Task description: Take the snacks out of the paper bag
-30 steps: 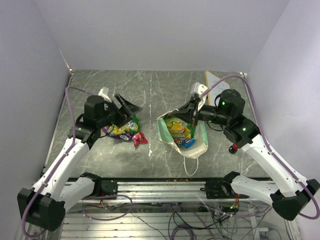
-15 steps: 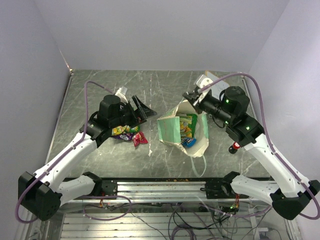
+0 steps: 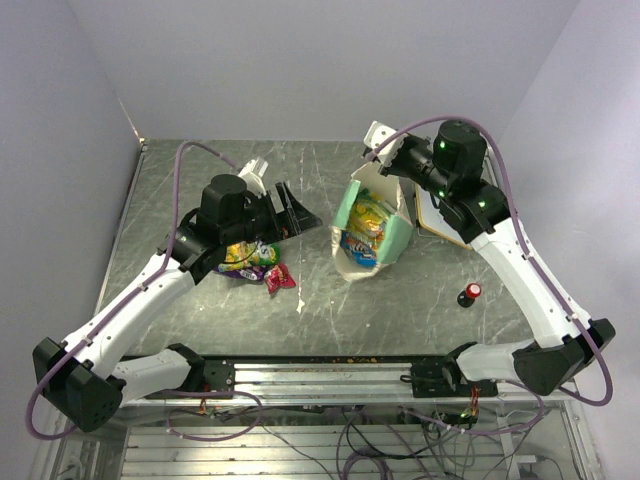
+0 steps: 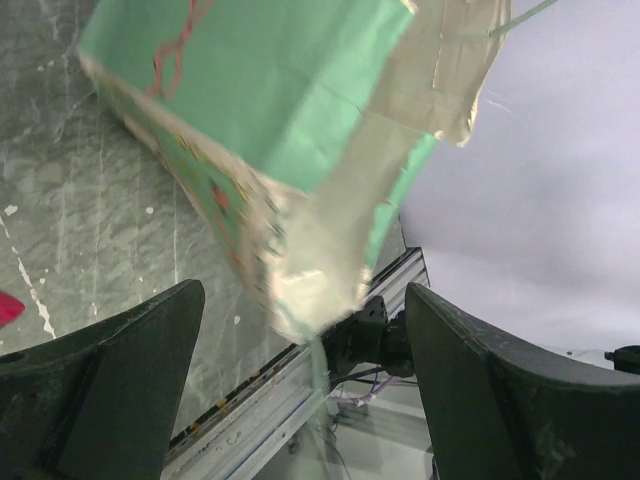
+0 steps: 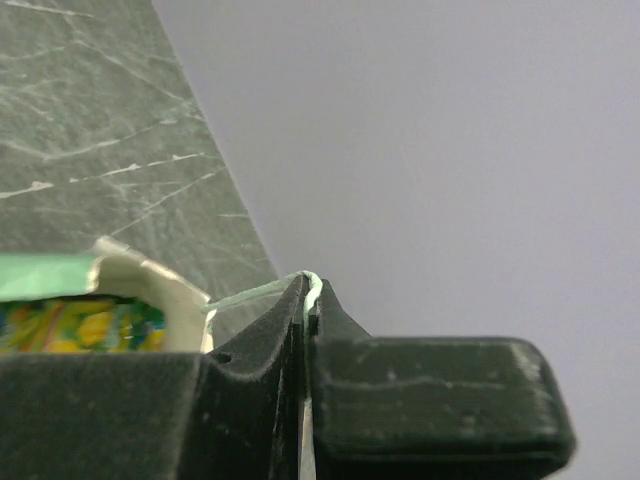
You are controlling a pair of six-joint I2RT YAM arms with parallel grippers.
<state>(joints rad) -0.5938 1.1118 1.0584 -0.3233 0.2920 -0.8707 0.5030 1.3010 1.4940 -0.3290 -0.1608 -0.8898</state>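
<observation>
The mint-green paper bag hangs tilted at the table's middle right, its cream mouth facing up and left. Yellow, green and blue snacks show inside it. My right gripper is shut on the bag's string handle and holds the bag up; its rim and a yellow-green packet show in the right wrist view. My left gripper is open and empty just left of the bag. The bag's green side fills the left wrist view above that gripper. More snacks and a red packet lie under the left arm.
A small red-capped black knob stands on the table at the right. A white board lies to the right of the bag, mostly hidden by the right arm. The metal rail runs along the near edge. Walls close in the left, back and right.
My right gripper has risen and swung back, lifting the bag upright and further from me. My left gripper has moved right, off the snack pile and toward the bag.
</observation>
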